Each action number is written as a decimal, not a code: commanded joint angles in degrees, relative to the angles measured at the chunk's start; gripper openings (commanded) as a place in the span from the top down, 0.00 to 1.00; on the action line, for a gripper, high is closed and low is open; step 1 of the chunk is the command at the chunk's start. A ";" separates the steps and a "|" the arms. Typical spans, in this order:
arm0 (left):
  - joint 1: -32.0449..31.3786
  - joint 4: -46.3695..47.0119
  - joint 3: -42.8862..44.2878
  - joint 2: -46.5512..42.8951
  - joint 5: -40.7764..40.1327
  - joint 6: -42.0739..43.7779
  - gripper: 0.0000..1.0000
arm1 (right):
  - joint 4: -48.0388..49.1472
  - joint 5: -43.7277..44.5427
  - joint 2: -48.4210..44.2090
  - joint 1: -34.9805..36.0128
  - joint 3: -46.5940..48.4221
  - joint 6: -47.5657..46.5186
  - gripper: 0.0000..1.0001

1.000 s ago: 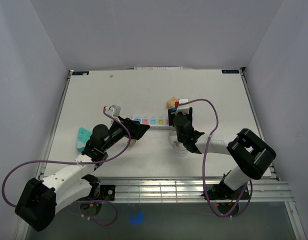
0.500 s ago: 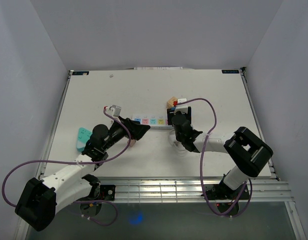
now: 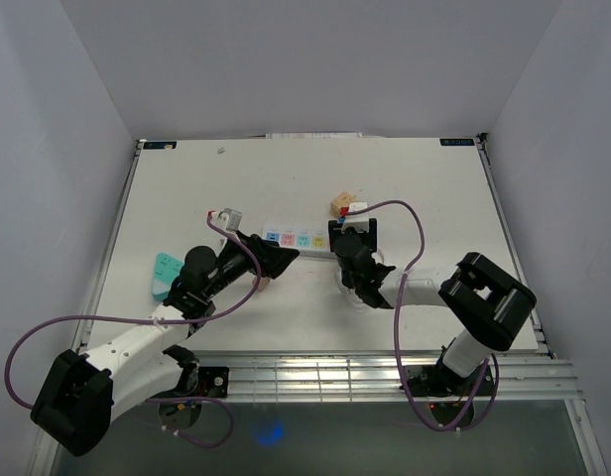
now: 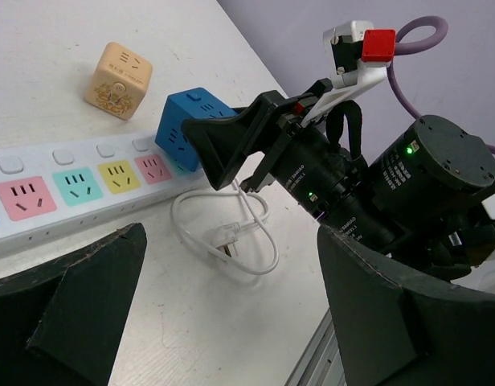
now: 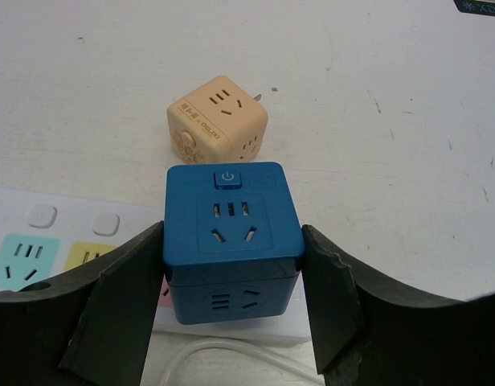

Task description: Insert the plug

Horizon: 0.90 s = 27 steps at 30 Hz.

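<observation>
My right gripper (image 5: 231, 277) is shut on a blue cube plug (image 5: 231, 233), one finger against each side. The cube stands on the right end of the white power strip (image 5: 38, 241), just past the pink socket; I cannot tell how deep it sits. The left wrist view shows the cube (image 4: 186, 127) at the strip's (image 4: 63, 189) end with the right gripper's finger beside it. In the top view the right gripper (image 3: 347, 238) covers the cube. My left gripper (image 4: 231, 322) is open and empty, high over the table by the strip's left part (image 3: 286, 239).
A beige cube adapter (image 5: 218, 121) lies just behind the blue cube, also in the top view (image 3: 339, 204). The strip's white cable with its loose plug (image 4: 227, 237) is coiled in front of the strip. A teal object (image 3: 167, 275) lies at the left.
My right wrist has shifted slightly left over the strip's right end, with the blue cube in its jaws. The left arm has not moved.
</observation>
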 commanded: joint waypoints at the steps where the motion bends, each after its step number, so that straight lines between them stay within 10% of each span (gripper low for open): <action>1: 0.17 1.12 -0.15 -0.58 0.72 -0.14 0.02 | 5.47 6.39 1.00 1.82 -0.58 0.58 0.92; 27: 0.17 1.12 -0.58 0.56 -0.95 -0.49 0.02 | 9.96 15.28 2.67 7.18 -7.61 7.69 0.92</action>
